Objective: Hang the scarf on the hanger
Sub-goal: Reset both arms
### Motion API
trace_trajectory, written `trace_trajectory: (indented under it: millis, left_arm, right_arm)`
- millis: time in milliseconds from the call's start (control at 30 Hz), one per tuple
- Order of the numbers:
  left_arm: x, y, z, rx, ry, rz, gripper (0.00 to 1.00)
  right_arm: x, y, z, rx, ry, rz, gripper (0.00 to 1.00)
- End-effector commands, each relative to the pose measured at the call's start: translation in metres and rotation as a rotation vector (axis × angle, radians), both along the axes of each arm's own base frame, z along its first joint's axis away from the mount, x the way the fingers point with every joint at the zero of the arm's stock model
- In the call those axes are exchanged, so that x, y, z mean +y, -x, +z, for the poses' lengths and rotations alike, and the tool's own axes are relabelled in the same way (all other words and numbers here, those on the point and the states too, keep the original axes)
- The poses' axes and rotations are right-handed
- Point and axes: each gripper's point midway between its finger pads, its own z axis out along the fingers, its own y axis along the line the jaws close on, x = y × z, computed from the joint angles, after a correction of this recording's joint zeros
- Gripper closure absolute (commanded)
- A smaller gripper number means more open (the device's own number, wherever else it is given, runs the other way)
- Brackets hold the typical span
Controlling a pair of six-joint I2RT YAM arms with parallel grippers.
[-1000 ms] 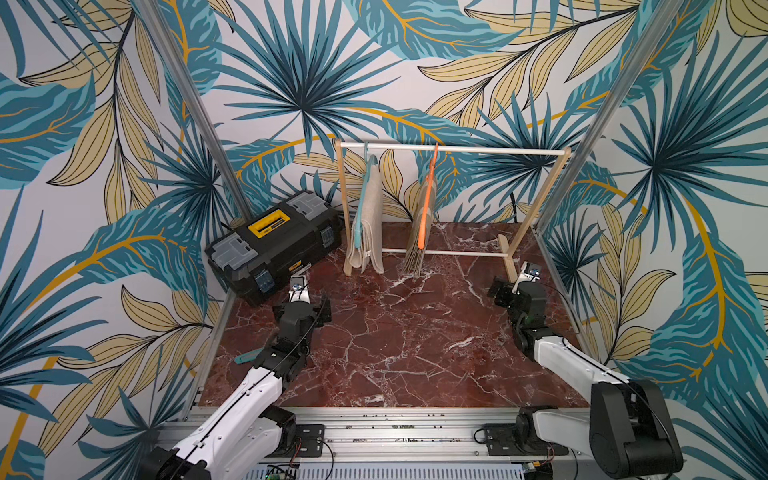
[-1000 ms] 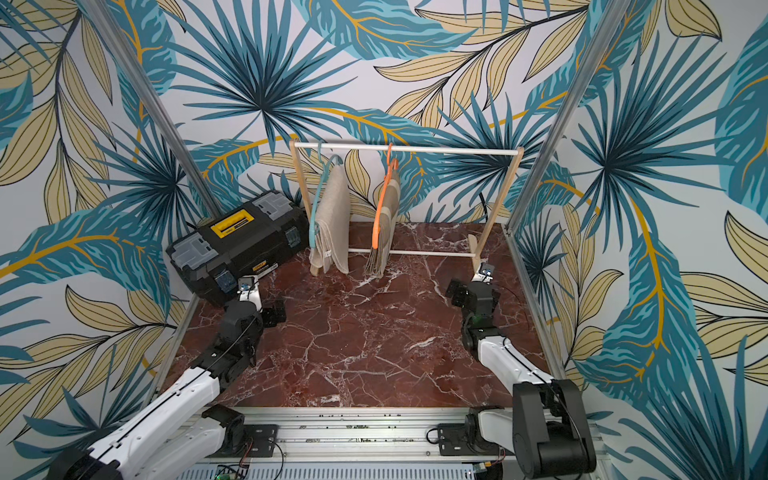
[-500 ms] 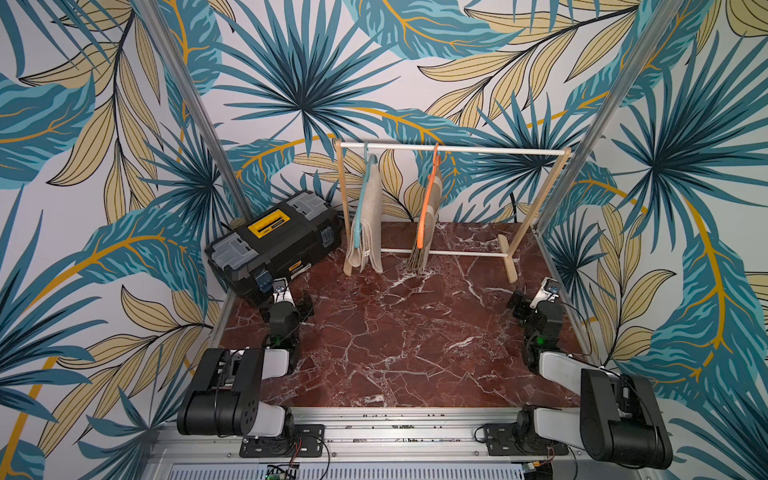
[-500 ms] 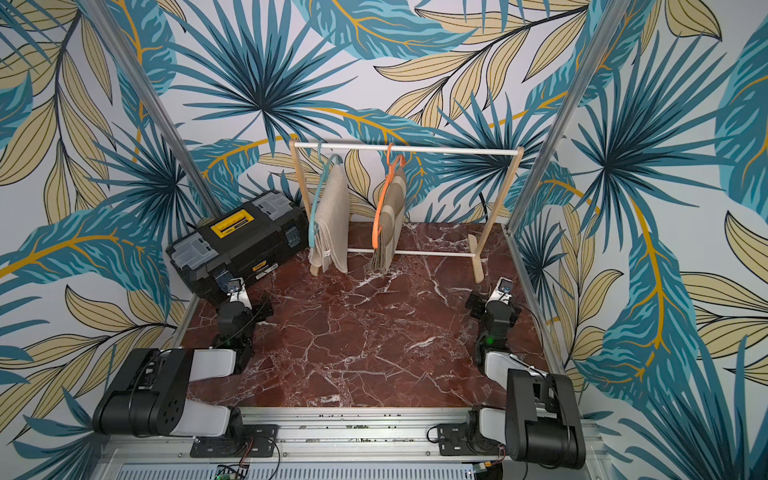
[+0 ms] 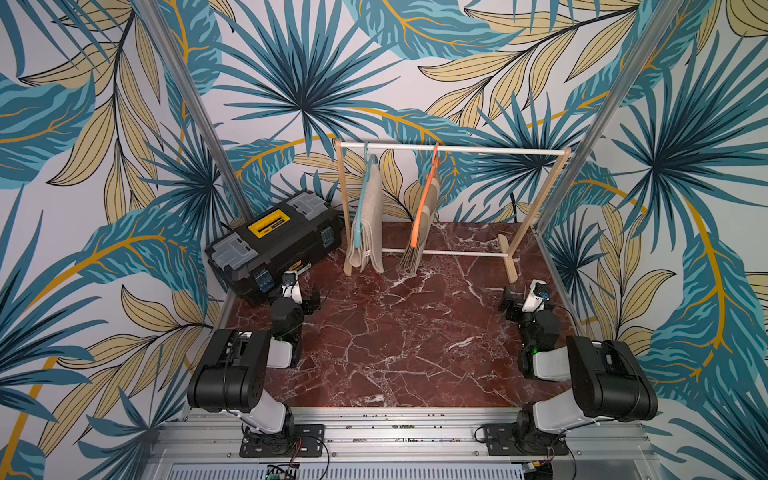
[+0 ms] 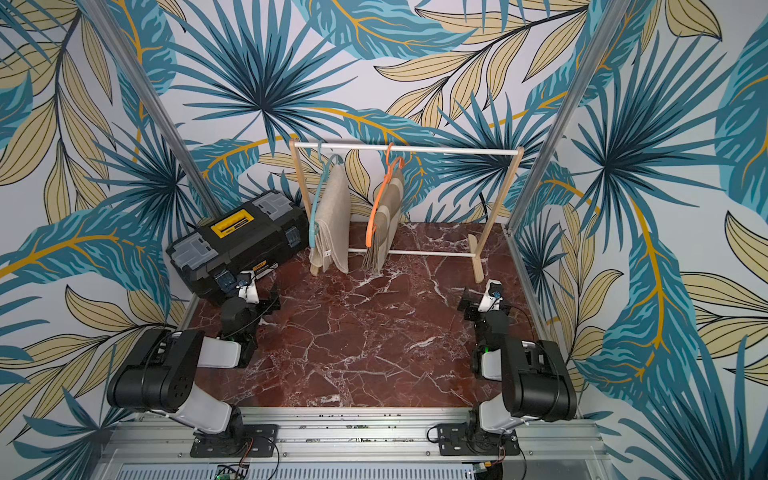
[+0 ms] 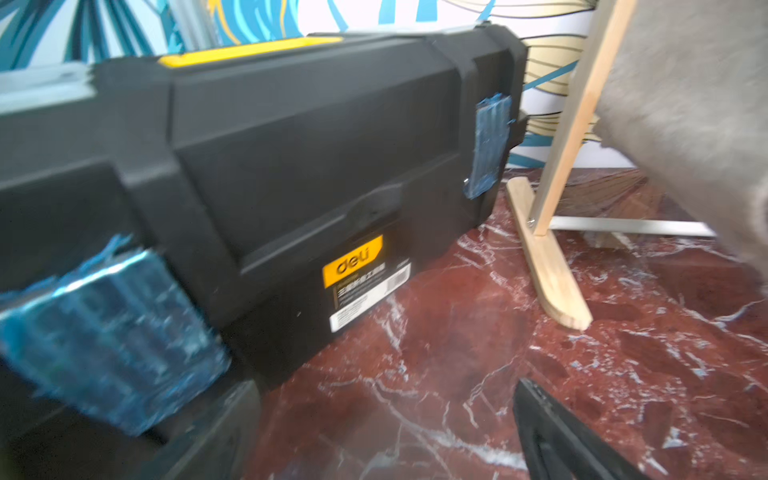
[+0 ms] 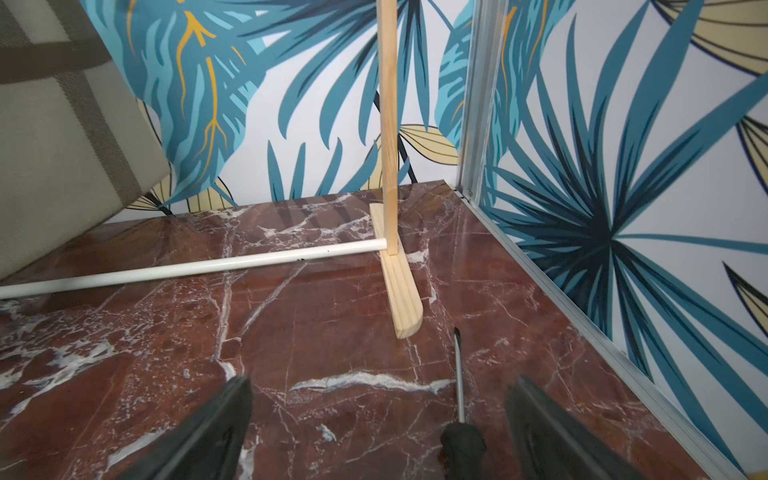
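Looks soft, light and limp: woven cloth, likely to sag, bunch under a pinch and slide along a smooth hanger bar. Best taken at a folded edge or through the doubled middle, with several layers in the pinch. Not fragile, so a firm squeeze seems safe.

Hangs well ahead of both claws and higher, on the wooden rack [image 5: 457, 148]: plain beige scarf [image 6: 332, 216] folded over the teal hanger [image 6: 316, 208], ahead of the left claw [image 7: 384, 386] and inward of it; striped scarf [image 6: 388, 224] over the orange hanger [image 6: 376, 208], just beyond that, ahead of the right claw [image 8: 380, 395] and far inward. Seems finished, judging by that.

Gapes wide and empty at the left claw, low over the bench [image 5: 395, 332], with the black toolbox [image 5: 274, 241] close ahead. Gapes wide and empty at the right claw too, with a screwdriver [image 8: 459, 382] on the bench between its jaws, nearer the right one.

Counted: 2 scarves, 2 hangers, 1 rack, 1 toolbox, 1 screwdriver, 2 claws.
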Motion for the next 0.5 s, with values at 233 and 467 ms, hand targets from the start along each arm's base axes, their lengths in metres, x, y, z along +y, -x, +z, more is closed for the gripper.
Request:
trace_trajectory:
  millis: [233, 467]
  left_arm:
    - [-0.031, -0.004, -0.001, 0.022, -0.058, -0.166, 0.00]
    - [-0.028, -0.006, 0.000, 0.030, -0.055, -0.144, 0.00]
  right_arm:
    - [0.007, 0.000, 0.016, -0.066, 0.021, 0.037, 0.01]
    - [0.007, 0.000, 0.015, -0.063, 0.020, 0.036, 0.01]
